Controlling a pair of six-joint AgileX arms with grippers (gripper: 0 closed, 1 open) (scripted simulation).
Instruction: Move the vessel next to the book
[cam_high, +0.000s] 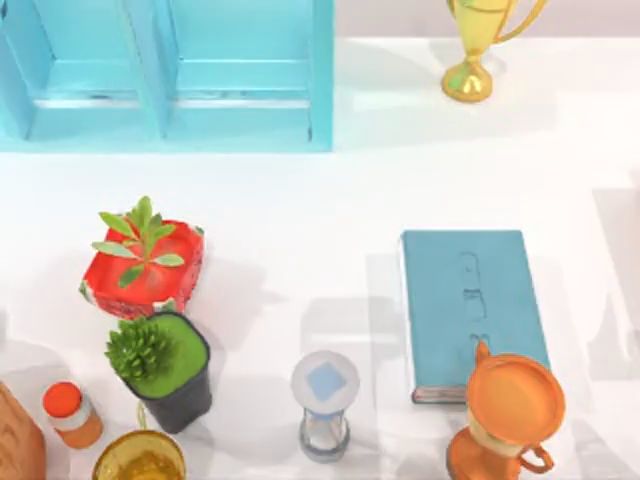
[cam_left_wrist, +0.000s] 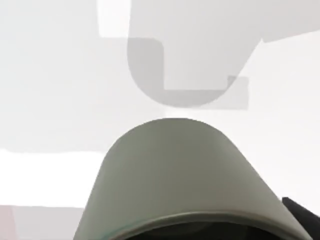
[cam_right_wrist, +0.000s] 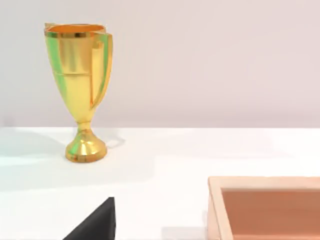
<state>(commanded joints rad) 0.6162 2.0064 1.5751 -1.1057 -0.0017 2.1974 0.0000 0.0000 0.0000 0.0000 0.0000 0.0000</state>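
The vessel (cam_left_wrist: 175, 175) is a plain olive-grey cup seen from very near in the left wrist view, its rim toward the camera and its base pointing away over the white table. A dark piece of my left gripper (cam_left_wrist: 303, 216) shows at the cup's rim. The book (cam_high: 472, 308), teal-blue with white page edges, lies flat right of the table's centre in the top view. In the right wrist view a black corner of my right gripper (cam_right_wrist: 96, 223) hangs over the table, facing the gold trophy (cam_right_wrist: 80, 87).
An orange pitcher (cam_high: 508, 415) overlaps the book's near corner, with an hourglass (cam_high: 325, 403) to its left. Two potted plants (cam_high: 150, 265), (cam_high: 165, 365) stand at the left. A light-blue shelf unit (cam_high: 170, 70) stands at the back left. A wooden box (cam_right_wrist: 265, 205) lies near the right gripper.
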